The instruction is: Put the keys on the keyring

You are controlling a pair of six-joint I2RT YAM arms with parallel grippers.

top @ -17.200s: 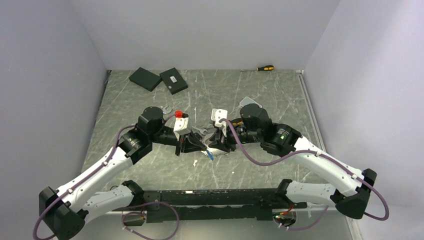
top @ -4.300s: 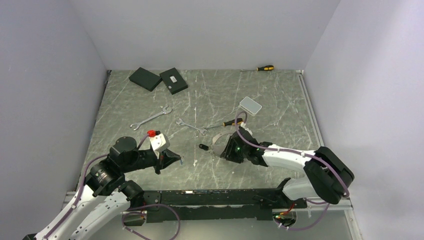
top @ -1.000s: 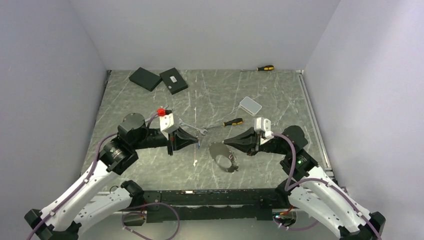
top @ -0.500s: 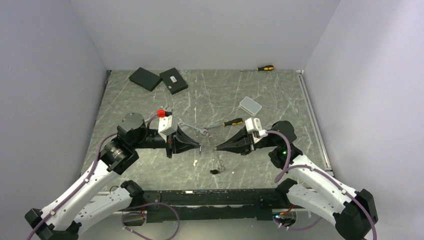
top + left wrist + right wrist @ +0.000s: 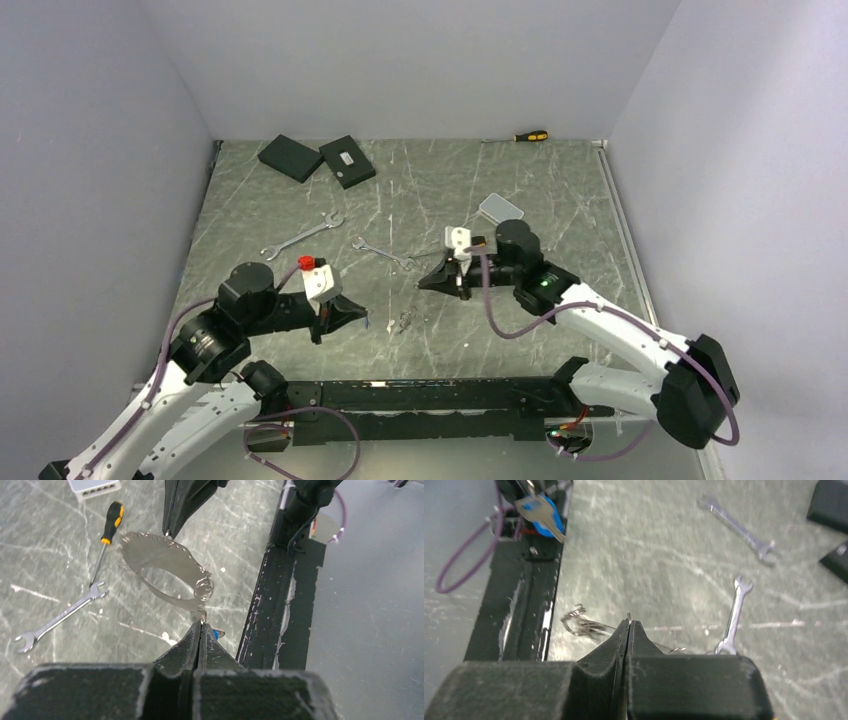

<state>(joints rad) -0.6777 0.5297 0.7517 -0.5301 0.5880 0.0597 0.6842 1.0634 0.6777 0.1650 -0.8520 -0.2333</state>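
The keyring (image 5: 150,547) hung from the right gripper (image 5: 629,622), whose tips were pinched on it. It had swung in just off the left gripper (image 5: 201,630), which had drawn back clamped on a blue key (image 5: 546,517). Both spanners (image 5: 385,253) lay loose on the table (image 5: 560,200), so threading still lay ahead.

1. One box (image 5: 290,158) lies at the far left of the surface (image 5: 560,180), a second box (image 5: 347,160) just right of it.
2. A screwdriver (image 5: 530,135) lies by the back wall, right of centre.
3. The first spanner (image 5: 302,236) lies left of centre; the second spanner (image 5: 383,253) lies right of it, nearer, apart.
4. A case (image 5: 501,208) lies behind the right tool (image 5: 423,285).
5. The left tool (image 5: 362,321) sits before both spanners, left of the right tool.
6. In the left wrist view, the keyring (image 5: 155,550) spans between both tool tips.
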